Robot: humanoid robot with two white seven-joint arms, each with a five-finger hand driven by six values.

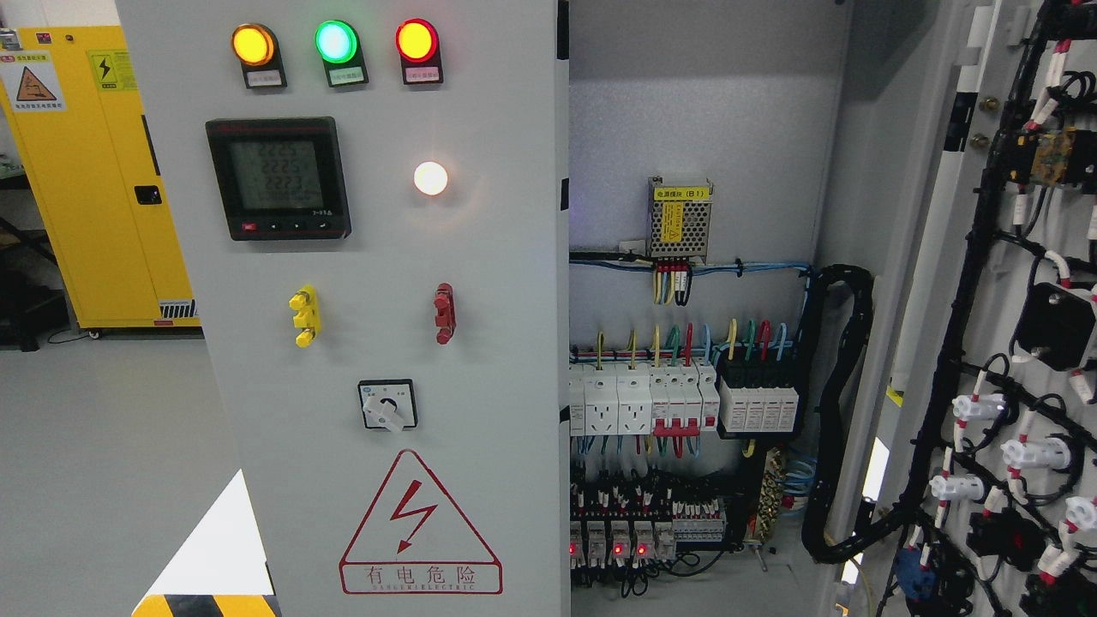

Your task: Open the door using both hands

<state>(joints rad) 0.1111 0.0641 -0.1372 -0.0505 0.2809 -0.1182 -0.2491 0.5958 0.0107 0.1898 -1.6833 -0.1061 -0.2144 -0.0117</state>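
Observation:
A grey electrical cabinet fills the head view. Its left door [386, 360] is closed and carries three indicator lamps [335, 43], a digital meter [278, 178], a lit white lamp [430, 178], a rotary switch [387, 405] and a red electric hazard triangle [419, 527]. The right door [986, 343] is swung wide open, its inner face covered in black wiring. Between the doors the cabinet interior [686, 386] shows breakers and coloured wires. Neither hand nor arm appears in view.
A yellow safety cabinet [103, 180] stands at the back left on the grey floor [103, 446]. A black cable bundle [844, 411] loops from the interior to the open door. A small power supply [680, 220] is mounted on the back panel.

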